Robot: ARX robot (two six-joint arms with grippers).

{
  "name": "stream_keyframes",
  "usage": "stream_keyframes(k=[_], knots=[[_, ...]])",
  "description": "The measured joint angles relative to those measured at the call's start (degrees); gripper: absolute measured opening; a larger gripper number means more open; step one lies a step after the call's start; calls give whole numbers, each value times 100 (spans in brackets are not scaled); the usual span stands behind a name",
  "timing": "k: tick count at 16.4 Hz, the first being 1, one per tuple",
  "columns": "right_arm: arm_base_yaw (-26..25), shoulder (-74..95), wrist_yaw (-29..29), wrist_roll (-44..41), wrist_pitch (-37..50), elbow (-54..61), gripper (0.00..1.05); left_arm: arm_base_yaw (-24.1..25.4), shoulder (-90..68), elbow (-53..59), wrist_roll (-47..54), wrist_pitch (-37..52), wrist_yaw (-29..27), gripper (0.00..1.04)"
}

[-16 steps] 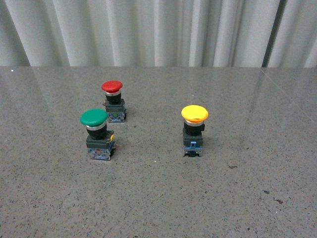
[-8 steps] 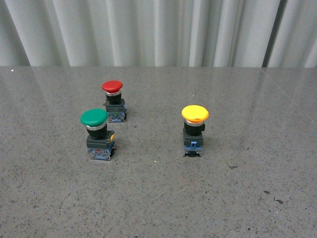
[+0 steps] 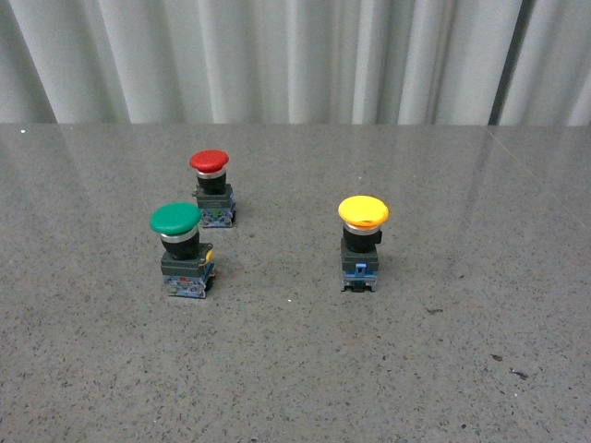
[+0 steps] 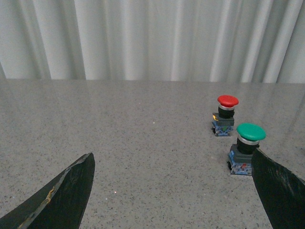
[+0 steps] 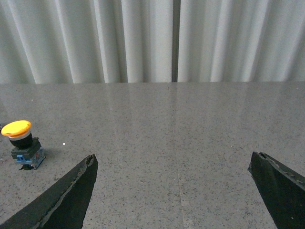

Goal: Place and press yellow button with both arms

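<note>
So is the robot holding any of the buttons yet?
No, nothing is held. The left gripper and right gripper are both open and empty, and the yellow button stands alone on the table.

Neither arm shows in the front view. Each wrist view catches only two dark fingertips, cut off by the lower edge: the left gripper [image 4: 174, 191] and the right gripper [image 5: 174, 191], bodies unseen. The green button [image 4: 245, 150] has its base corner hidden behind a fingertip [image 4: 279, 191]. Markings on every button base are too small to read.
</note>
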State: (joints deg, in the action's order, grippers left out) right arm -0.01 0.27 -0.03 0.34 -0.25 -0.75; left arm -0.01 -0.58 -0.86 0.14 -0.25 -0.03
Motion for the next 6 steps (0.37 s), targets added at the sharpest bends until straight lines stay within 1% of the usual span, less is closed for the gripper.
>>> stream_keyframes(k=[6], knots=[[0,0,0,0,0,0,98,0,0,0,0,0,0,98]])
